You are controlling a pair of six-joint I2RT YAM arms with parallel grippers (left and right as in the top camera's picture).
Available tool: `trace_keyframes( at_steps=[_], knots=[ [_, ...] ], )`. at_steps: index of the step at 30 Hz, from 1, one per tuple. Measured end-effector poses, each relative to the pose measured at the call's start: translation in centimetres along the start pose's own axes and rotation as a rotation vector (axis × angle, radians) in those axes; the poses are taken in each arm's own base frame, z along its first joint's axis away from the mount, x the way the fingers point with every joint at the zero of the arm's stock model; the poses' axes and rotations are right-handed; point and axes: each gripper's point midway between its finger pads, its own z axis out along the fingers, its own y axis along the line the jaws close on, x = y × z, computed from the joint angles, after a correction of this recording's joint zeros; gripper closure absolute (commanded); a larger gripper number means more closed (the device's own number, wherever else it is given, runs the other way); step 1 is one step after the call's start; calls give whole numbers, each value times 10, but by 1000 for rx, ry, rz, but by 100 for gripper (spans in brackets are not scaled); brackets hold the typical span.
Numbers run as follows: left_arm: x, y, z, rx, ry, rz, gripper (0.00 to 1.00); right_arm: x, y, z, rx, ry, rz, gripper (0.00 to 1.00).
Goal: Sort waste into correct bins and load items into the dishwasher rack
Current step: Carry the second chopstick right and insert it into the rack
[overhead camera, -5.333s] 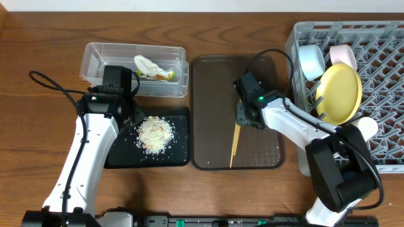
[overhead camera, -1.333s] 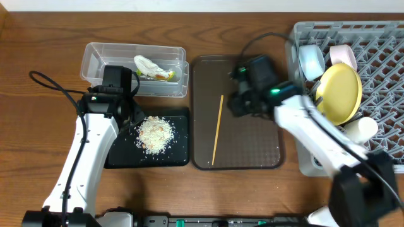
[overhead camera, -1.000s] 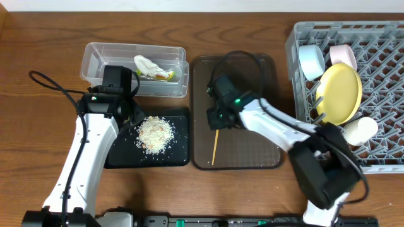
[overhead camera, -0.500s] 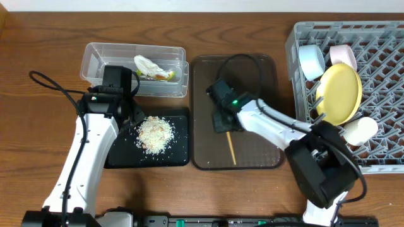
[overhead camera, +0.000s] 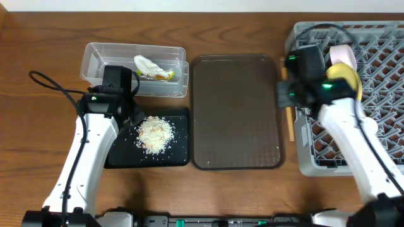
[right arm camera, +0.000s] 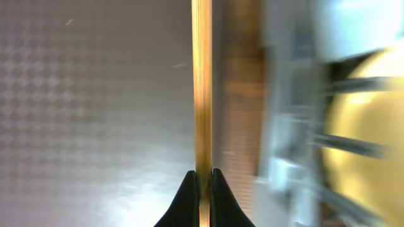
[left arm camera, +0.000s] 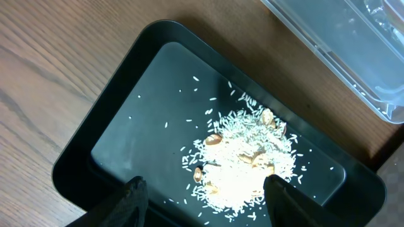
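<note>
My right gripper (overhead camera: 291,101) is shut on a thin wooden chopstick (overhead camera: 290,126), held between the brown serving tray and the left wall of the grey dishwasher rack (overhead camera: 379,69). In the right wrist view the fingertips (right arm camera: 202,175) pinch the stick (right arm camera: 202,82); I cannot tell whether it is one stick or two. The yellow plate (overhead camera: 350,79) stands in the rack and also shows blurred in the right wrist view (right arm camera: 372,126). My left gripper (left arm camera: 205,192) is open above the rice heap (left arm camera: 243,161) on the black tray (left arm camera: 126,126). The wrapper (overhead camera: 151,66) lies in the clear tub (overhead camera: 101,60).
The brown serving tray (overhead camera: 237,113) lies between the bins and the rack with nothing on it. A pale pink cup (overhead camera: 341,53) and a white cup (overhead camera: 371,128) sit in the rack. The right arm hides the light blue bowl. Bare wood table surrounds everything.
My right gripper has lifted the chopstick off the brown tray and carried it right to the rack's left edge. The left arm has not moved.
</note>
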Motion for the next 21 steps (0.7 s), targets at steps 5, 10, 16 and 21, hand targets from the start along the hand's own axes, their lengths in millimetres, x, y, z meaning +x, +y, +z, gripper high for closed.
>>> trace_keyframes(
  at_steps=[5, 10, 16, 21],
  knots=[
    [0, 0, 0, 0, 0, 0, 24, 6, -57, -6, 74, 23, 65, 99],
    [0, 0, 0, 0, 1, -1, 21, 17, -79, 6, 104, 88, 86, 96],
    [0, 0, 0, 0, 0, -1, 21, 26, -80, 28, 101, 155, 70, 87],
    [0, -1, 0, 7, 3, 11, 21, 20, -80, 30, 98, 131, 70, 64]
  ],
)
